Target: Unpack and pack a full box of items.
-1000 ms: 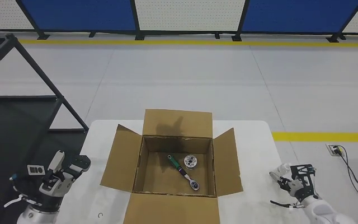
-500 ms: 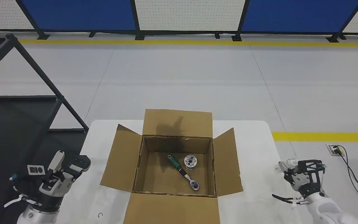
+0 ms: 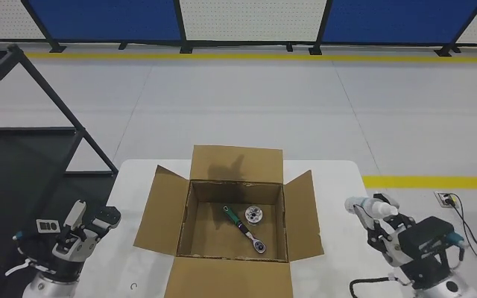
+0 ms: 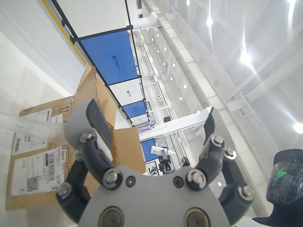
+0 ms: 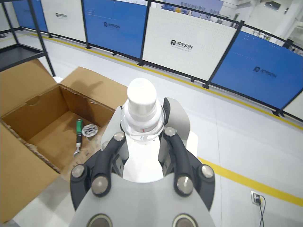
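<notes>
Right gripper (image 5: 143,115): jaws clamped on a white bottle (image 5: 142,100), cap end sticking up above the fingers. The right wrist view gives the grip, with fingers (image 5: 171,109) pressed on both sides of the bottle's clear collar. The top view gives the place: the gripper (image 3: 375,214) and bottle (image 3: 370,204) are at the right edge of the white table (image 3: 337,223), just outside the box's right flap, above the tabletop. It does not touch the table.

Left gripper (image 4: 152,124): jaws spread wide, nothing between the ribbed pads (image 4: 98,119). In the top view it (image 3: 93,217) sits at the table's left edge, apart from the box.

Cardboard box (image 3: 237,192) at table centre, all four flaps folded out. Inside on the floor are a green-handled ratchet wrench (image 3: 244,227) and a round silver part (image 3: 254,215) just beside its handle; both also seen in the right wrist view (image 5: 79,133) (image 5: 89,129). The left wrist view has the box's outer side (image 4: 35,157) with stuck-on labels, and farther off the bottle (image 4: 156,150).

Beyond: black rack (image 3: 45,112) to the left, floor socket (image 3: 446,198) to the right, yellow floor line (image 3: 223,56), blue and white fence panels (image 3: 246,18).
</notes>
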`<state>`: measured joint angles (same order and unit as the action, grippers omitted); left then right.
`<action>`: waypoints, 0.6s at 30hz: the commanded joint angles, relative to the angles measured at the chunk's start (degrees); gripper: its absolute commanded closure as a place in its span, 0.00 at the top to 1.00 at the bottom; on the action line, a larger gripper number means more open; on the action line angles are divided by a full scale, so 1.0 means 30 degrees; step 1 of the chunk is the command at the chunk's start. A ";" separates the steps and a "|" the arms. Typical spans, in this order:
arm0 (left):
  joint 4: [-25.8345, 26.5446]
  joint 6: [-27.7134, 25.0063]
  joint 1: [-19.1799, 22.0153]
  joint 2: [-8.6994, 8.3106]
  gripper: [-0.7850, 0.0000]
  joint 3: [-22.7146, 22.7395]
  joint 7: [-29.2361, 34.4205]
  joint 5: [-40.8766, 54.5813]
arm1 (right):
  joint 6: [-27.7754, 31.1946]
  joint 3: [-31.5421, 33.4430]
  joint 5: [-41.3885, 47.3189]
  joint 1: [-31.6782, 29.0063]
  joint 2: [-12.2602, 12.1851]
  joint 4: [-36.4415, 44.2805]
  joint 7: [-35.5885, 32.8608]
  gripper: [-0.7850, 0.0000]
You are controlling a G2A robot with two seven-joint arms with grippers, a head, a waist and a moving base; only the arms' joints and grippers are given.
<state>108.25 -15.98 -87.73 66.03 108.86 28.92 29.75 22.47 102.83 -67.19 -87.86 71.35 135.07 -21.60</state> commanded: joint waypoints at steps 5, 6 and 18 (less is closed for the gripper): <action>-0.0039 -0.0506 -0.0384 0.0044 1.00 0.0754 -0.0557 0.0633 | -0.0772 -0.3973 -0.0597 0.2640 -0.0010 -0.0141 -0.2366 0.00; -0.0037 -0.0658 -0.0467 0.0049 1.00 0.0963 -0.0587 0.0805 | -0.1161 -0.4681 -0.0704 0.3087 0.0013 -0.0141 -0.2962 0.00; 0.0103 -0.1287 -0.0776 0.0058 1.00 0.1747 -0.0584 0.1178 | -0.3677 -1.0590 -0.0495 0.7351 0.0425 -0.2173 -0.7713 0.00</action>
<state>108.56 -19.83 -90.06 66.20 114.10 27.17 33.29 11.38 70.82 -68.69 -65.58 72.64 128.43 -44.84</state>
